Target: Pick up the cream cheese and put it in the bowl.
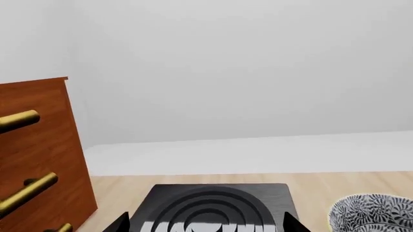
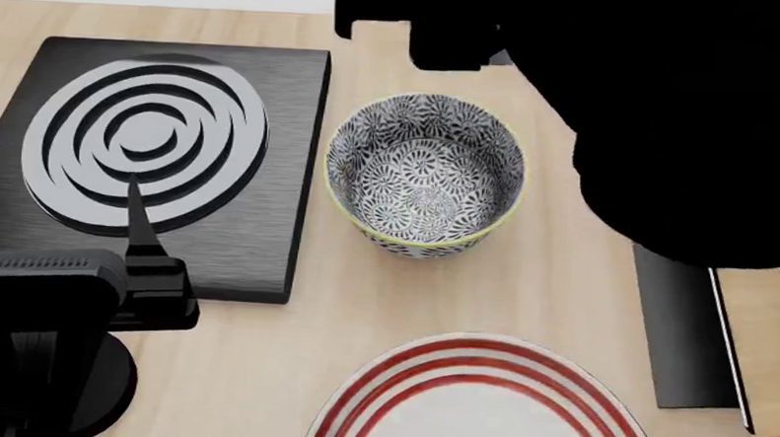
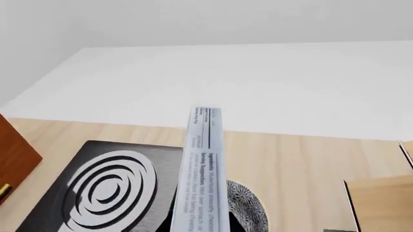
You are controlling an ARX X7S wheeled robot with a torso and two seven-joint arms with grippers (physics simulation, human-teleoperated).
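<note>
Cardboard-stiff and likely light, the cream cheese (image 3: 201,179) stands edge-on in the right pincer, gripped across its flat faces above the bowl (image 2: 425,176); the left pincer's (image 2: 145,242) opening I cannot tell

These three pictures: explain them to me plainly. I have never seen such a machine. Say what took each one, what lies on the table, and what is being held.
This is a simulated robot with two arms, each ending in a pincer. One picture comes from a camera on its head, looking down; the other two come from cameras near each wrist.

On the wooden table lie a black stove plate with silver rings, a blue-and-white patterned bowl, and a white plate with red stripes. A wooden cabinet with brass handles stands beside the stove plate.

The large dark shape in the head view is the right arm. Its wrist camera shows the cream cheese, a thin box seen edge-on, held above the bowl. The left pincer holds nothing visible; whether it is open is unclear.
</note>
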